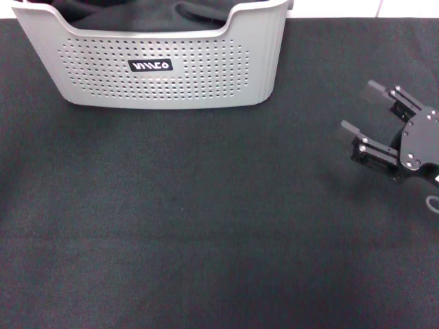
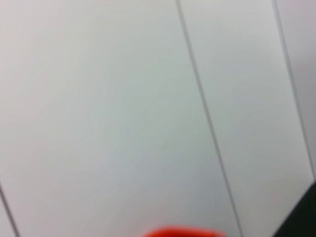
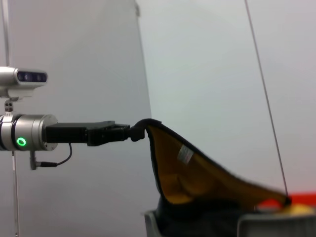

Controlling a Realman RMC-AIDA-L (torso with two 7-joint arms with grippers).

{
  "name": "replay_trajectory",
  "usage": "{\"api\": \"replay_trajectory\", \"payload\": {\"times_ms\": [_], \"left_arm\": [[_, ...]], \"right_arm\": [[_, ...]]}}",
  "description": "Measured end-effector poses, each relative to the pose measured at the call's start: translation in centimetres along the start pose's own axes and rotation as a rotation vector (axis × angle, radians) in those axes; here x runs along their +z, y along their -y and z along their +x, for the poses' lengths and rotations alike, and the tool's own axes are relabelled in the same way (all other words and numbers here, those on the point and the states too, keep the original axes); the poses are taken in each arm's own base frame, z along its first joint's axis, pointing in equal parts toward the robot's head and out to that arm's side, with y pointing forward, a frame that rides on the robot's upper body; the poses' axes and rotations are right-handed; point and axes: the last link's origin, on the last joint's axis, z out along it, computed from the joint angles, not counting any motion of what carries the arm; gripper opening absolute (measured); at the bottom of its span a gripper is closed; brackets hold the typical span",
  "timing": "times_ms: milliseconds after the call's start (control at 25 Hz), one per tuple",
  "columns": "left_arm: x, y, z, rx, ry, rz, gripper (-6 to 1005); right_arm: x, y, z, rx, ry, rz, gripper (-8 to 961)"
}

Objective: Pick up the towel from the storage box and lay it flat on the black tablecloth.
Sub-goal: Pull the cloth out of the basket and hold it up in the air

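1. The storage box (image 1: 164, 65) is light grey with rows of little holes and a black label with white letters. It sits at the far side of the black tablecloth (image 1: 206, 233), a bit to the robot's left.
2. The black tablecloth covers the whole surface in the head view.
3. The right gripper (image 1: 365, 110) is low over the black tablecloth on the right side, well apart from the storage box. Its two fingers are spread wide and hold nothing.
4. In the right wrist view, the left gripper (image 3: 139, 129) is up in the air above the storage box (image 3: 197, 224). It is pinched tight on one corner of the towel (image 3: 192, 173).
5. The towel is yellow-orange with a thin black edge and a small white tag (image 3: 185, 154). It hangs down from that corner, and its lower part is down in the storage box.
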Motion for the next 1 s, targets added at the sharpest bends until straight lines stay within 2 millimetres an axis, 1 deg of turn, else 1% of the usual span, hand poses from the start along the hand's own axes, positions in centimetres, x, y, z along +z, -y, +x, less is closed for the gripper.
{"api": "replay_trajectory", "payload": {"times_ms": [120,240,400,480,680,720,760,840,1000], "left_arm": [[-0.9,-0.1,1.1,0.002,-0.075,-0.022,21],[-1.8,0.1,1.6,0.0,-0.115,-0.035,21],[-2.8,0.2,1.9,0.002,-0.137,-0.054,21],[-3.3,0.4,1.9,0.004,-0.136,-0.051,21],[-5.1,1.0,1.5,-0.01,-0.142,-0.025,21],[-5.4,1.1,1.5,-0.015,-0.147,-0.023,21],[-5.9,1.2,1.5,-0.02,-0.155,-0.018,21],[-6.7,1.4,1.4,-0.027,-0.164,-0.008,21],[-7.6,1.5,0.8,-0.042,-0.154,-0.006,21]], "right_arm": [[0.5,-0.2,-0.4,-0.072,0.038,-0.007,868],[1.5,-0.2,-0.8,-0.142,0.058,-0.023,868],[3.1,0.2,-1.2,-0.24,0.064,-0.039,794],[4.2,0.5,-1.3,-0.3,0.055,-0.04,757],[6.7,0.9,-1.1,-0.434,0.014,-0.021,759],[7.5,0.8,-0.9,-0.492,0.008,-0.008,759],[7.5,0.8,-0.9,-0.492,0.008,-0.008,759],[8.3,0.5,-1.0,-0.537,0.015,0.003,758],[9.3,-0.1,-1.6,-0.589,0.046,0.001,757]]}}
